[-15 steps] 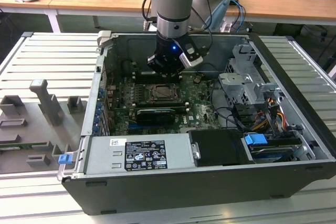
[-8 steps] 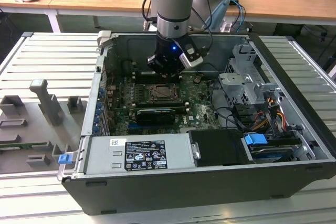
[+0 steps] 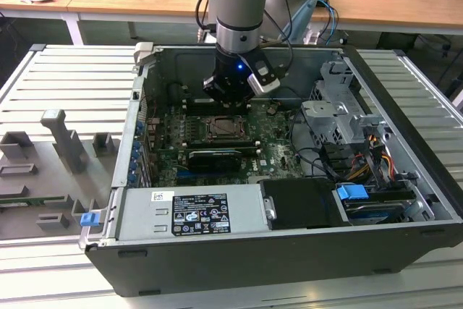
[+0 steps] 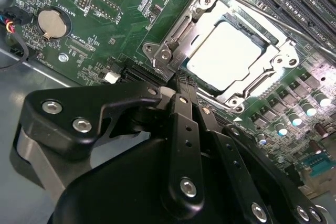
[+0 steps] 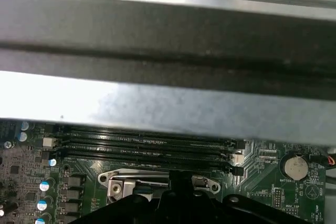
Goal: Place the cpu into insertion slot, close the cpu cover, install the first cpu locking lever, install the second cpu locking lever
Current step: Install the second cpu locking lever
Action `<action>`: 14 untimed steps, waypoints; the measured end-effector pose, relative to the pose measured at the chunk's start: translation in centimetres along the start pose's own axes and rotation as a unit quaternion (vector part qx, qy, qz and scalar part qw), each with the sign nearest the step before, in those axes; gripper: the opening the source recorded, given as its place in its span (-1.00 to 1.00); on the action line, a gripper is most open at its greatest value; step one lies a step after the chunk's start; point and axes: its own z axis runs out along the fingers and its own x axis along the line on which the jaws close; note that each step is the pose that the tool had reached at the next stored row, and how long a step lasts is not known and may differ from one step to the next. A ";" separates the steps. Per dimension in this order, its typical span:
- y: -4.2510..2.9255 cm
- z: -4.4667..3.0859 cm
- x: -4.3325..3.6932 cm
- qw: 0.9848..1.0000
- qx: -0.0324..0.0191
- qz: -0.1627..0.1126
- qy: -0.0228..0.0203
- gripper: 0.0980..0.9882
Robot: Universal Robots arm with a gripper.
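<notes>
The cpu (image 4: 223, 51) lies flat in the insertion slot (image 3: 221, 129), its pale metal top showing through the window of the cpu cover (image 4: 176, 30), which is folded down over it. A thin silver locking lever (image 4: 262, 9) runs along one side of the socket. My gripper (image 4: 181, 90) hangs just over the socket's edge, with its black fingers (image 4: 185, 129) pressed together and nothing seen between them. From outside the case, the gripper (image 3: 230, 99) sits directly above the socket's far side. The first wrist view has the cover's edge (image 5: 157, 178) just beyond the gripper (image 5: 176, 187).
The motherboard (image 3: 278, 146) lies inside an open computer case (image 3: 239, 52). Long memory slots (image 5: 142, 145) run beside the socket, and a coin battery (image 4: 52, 23) sits nearby. A drive cage (image 3: 336, 117) and cables (image 3: 362, 164) fill the exterior view's right. A grey fixture tray (image 3: 51, 171) is outside the case.
</notes>
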 end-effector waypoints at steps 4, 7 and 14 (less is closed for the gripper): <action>-0.22 -0.02 0.02 1.000 0.000 0.000 0.000 -0.98; -0.23 -0.23 0.02 1.000 0.000 0.000 0.000 -0.98; -0.90 -2.60 0.03 1.000 0.000 0.000 0.000 -0.98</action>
